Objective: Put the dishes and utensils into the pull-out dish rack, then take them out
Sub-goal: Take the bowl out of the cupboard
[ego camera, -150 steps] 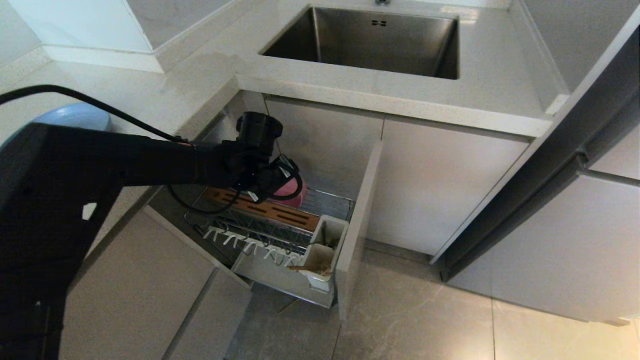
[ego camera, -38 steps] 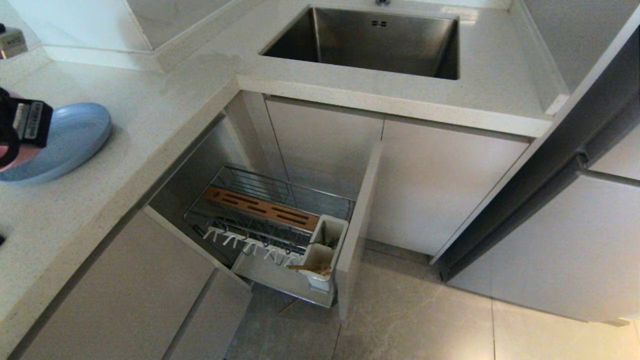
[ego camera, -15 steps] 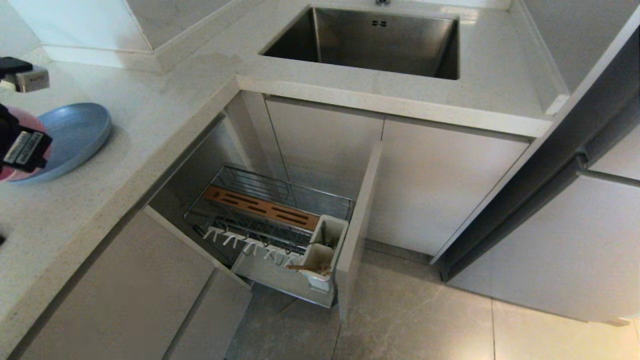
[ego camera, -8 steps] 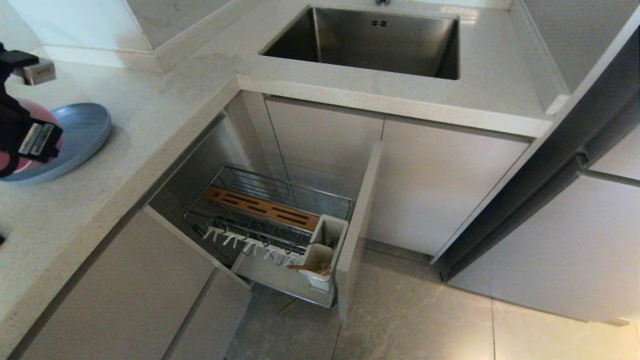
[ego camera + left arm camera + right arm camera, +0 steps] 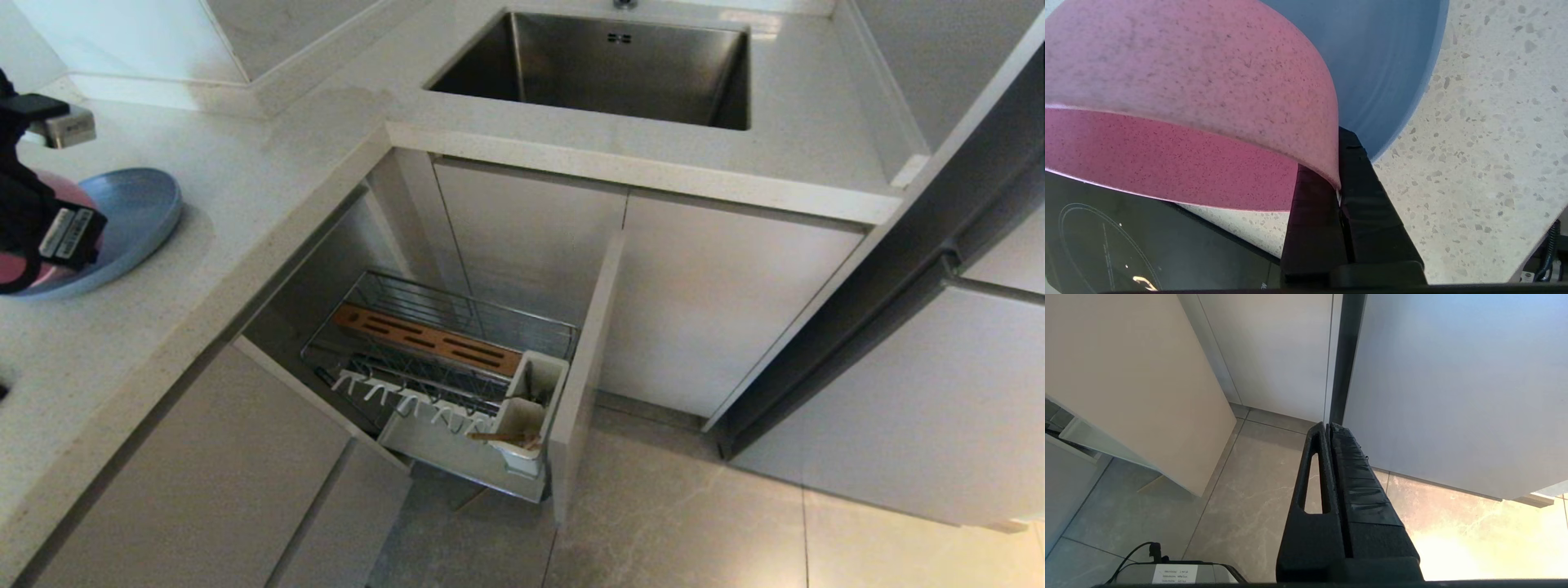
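At far left of the head frame our left gripper (image 5: pixel 1337 179) pinches the pink bowl (image 5: pixel 1180 94) by its rim over the light-blue plate (image 5: pixel 135 216); our right gripper (image 5: pixel 1329 430), pressed together, hangs above the floor; the pull-out dish rack (image 5: pixel 441 359) sits open at lower centre

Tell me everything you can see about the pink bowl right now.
The pink bowl is round, matte and finely speckled, plastic-looking, with a thin wall and no contents visible. It is tilted, its rim pinched between the shut fingers of the left tool, one finger inside and one outside. It sits over the light-blue plate on the speckled countertop, at the robot's far left. Whether its base touches the plate cannot be told.
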You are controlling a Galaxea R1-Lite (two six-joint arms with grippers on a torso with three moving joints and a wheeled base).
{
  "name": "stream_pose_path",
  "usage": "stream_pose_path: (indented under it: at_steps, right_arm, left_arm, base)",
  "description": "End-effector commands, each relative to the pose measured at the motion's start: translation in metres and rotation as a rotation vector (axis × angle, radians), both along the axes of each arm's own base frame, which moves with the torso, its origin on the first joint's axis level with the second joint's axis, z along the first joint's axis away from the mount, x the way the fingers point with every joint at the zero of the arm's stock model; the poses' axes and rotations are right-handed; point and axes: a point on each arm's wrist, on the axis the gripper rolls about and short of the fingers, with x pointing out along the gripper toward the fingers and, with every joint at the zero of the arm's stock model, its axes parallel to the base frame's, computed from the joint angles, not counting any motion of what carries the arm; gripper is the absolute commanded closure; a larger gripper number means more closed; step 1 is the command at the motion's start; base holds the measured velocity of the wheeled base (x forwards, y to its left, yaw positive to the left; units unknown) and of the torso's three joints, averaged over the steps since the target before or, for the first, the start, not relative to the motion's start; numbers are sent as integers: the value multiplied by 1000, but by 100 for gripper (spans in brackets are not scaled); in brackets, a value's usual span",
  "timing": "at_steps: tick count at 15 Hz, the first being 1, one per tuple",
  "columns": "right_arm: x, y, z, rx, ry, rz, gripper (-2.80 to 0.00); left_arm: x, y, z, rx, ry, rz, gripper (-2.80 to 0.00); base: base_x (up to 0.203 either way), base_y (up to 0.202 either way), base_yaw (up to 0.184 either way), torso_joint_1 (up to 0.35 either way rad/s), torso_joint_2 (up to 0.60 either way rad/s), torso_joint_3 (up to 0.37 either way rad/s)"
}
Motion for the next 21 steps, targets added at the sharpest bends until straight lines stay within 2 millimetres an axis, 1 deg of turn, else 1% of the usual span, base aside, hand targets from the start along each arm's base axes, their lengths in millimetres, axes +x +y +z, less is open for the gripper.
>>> stream_pose_path:
  at_steps: [1, 17, 18, 21]
  right_arm:
    - [1, 0, -2, 0, 8, 1, 0]
    - [1, 0, -2, 0, 8, 1, 0]
    - [1, 0, -2, 0, 7, 1, 0]
    - [1, 0, -2, 0, 8, 1, 0]
  left_arm:
    - [1, 1, -2, -1, 12, 2, 0]
    - [0, 2, -2, -16, 11, 18, 0]
    - [0, 2, -2, -15, 10, 19, -280]
    - [-1, 2, -2, -15, 8, 20, -280]
  base:
    - [0, 0, 0, 0, 0, 0]
    - [0, 0, 0, 0, 0, 0]
    - [0, 0, 0, 0, 0, 0]
    - [0, 0, 0, 0, 0, 0]
